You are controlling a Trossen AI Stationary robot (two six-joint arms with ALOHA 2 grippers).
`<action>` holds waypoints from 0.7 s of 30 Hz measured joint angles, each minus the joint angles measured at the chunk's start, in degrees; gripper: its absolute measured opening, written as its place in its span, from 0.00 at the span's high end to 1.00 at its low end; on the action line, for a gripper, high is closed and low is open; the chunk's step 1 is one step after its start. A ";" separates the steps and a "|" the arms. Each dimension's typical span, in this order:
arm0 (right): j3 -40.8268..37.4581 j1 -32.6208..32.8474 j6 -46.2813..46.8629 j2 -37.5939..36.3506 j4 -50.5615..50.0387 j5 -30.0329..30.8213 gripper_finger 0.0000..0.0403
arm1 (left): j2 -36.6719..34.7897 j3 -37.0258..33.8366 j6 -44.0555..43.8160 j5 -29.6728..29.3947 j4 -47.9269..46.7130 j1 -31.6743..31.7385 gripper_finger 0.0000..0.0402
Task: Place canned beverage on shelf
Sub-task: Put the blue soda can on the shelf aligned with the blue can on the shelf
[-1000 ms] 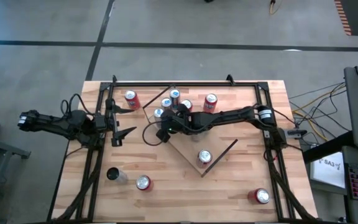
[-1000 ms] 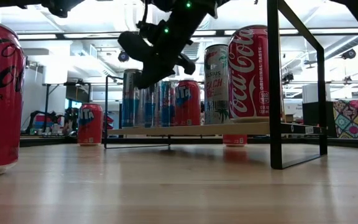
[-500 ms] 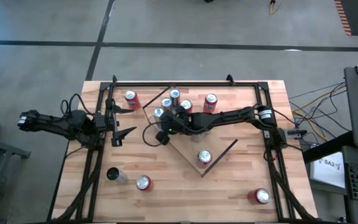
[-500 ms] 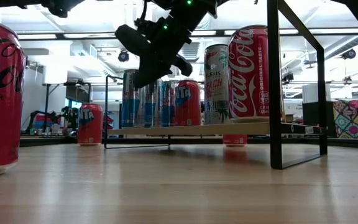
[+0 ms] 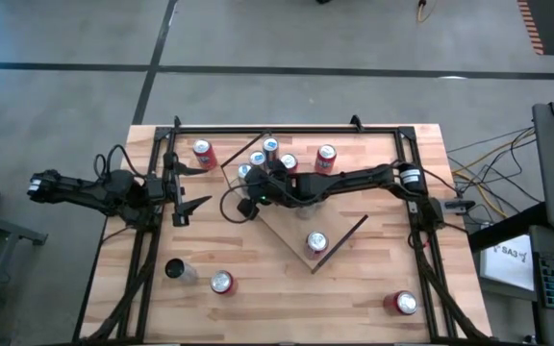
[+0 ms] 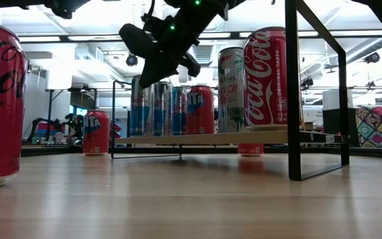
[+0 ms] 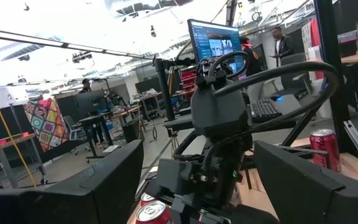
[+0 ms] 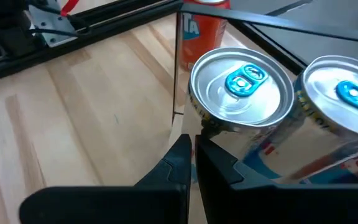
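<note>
The right hand [image 5: 249, 201] is hanging above the shelf [image 5: 287, 231], near the corner that points toward the left arm. Its fingers [image 8: 188, 163] are pressed together and are holding nothing. In the right wrist view, the fingertips are hovering just beside a silver can [image 8: 241, 93] with a blue tab, and a second such can [image 8: 344, 99] is standing next to it. In the low view, this hand's fingertips are at about the level of the tops of these cans.

Several cans are already standing in a group [image 5: 269, 160] at the far part of the shelf, and one red can [image 5: 316, 242] is standing alone near its front corner.

The left hand [image 5: 188, 185] is waiting at the left side of the tabletop [image 5: 354, 288], with its fingers spread and empty. Other cans [image 5: 221, 282] are lying around on the tabletop, off the shelf.
</note>
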 joint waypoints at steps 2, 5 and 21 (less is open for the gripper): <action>0.00 -0.07 -0.09 0.00 0.01 0.02 0.97 | 0.00 0.01 0.00 0.00 0.00 0.00 0.28; 0.00 -0.07 -0.22 0.00 -0.01 -0.21 0.97 | 0.00 0.00 0.00 0.00 0.00 0.00 0.28; -0.07 -1.05 8.48 -3.97 -6.98 -2.74 0.97 | 0.13 0.01 0.00 -0.01 -0.04 0.00 0.28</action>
